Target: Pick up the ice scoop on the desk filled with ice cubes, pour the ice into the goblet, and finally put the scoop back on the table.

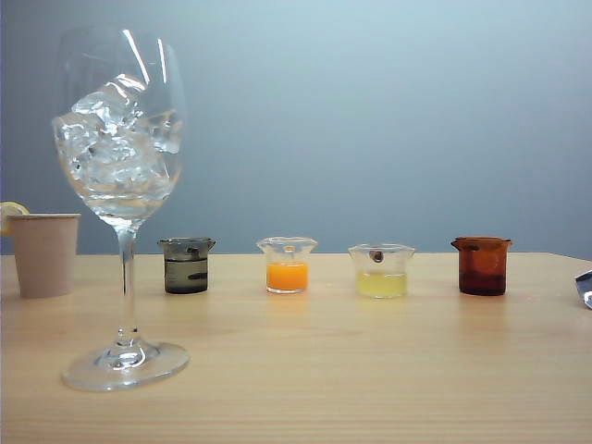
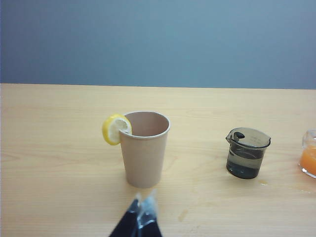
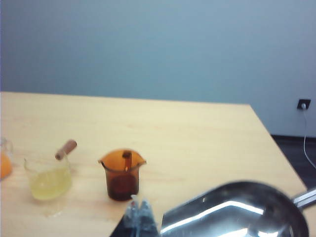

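Observation:
The goblet (image 1: 120,194) stands on the left of the table (image 1: 370,370) in the exterior view, its bowl holding several ice cubes (image 1: 116,139). The shiny metal ice scoop (image 3: 237,212) lies on the tabletop beside my right gripper (image 3: 139,203); its bowl looks empty, and only a sliver of the ice scoop (image 1: 585,287) shows at the exterior view's right edge. The right gripper is shut with nothing between its tips, just short of the brown beaker. My left gripper (image 2: 143,198) is shut and empty, a little short of the paper cup. Neither gripper shows in the exterior view.
A beige paper cup (image 2: 144,148) carries a lemon slice (image 2: 115,128) on its rim. A row of small beakers stands across the table: dark grey (image 1: 186,265), orange (image 1: 287,265), pale yellow (image 1: 381,270) and brown (image 1: 482,265). The table's far right corner (image 3: 249,106) drops off to the floor.

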Robot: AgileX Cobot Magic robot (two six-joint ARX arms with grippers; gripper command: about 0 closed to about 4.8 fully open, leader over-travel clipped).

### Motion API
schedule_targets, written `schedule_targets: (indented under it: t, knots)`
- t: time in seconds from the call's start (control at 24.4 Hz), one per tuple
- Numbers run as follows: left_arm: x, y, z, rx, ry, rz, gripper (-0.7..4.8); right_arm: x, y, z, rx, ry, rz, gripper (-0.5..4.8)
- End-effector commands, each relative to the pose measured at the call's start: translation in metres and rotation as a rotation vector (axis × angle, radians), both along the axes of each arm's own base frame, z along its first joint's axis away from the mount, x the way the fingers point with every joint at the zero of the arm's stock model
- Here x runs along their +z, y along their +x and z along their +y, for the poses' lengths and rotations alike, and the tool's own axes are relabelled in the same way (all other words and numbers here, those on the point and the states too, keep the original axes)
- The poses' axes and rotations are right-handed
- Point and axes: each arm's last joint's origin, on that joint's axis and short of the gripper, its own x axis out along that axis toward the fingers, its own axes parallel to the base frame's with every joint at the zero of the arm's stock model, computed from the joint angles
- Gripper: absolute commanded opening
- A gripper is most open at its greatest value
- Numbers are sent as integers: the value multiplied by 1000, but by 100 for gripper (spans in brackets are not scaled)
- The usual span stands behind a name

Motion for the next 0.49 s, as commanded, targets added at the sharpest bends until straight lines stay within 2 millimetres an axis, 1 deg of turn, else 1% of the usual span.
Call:
schedule_targets:
  t: [0.04, 0.2, 0.49]
  knots:
    - [1, 0, 0, 5, 0, -9, -5, -8, 1, -3, -82, 81, -66, -5]
    - [1, 0, 0, 5, 0, -9, -5, -16, 0, -4, -126, 85, -104, -5]
    - [1, 0, 0, 5, 0, -9, -5, -17, -1, -9, -179, -20, -102, -5]
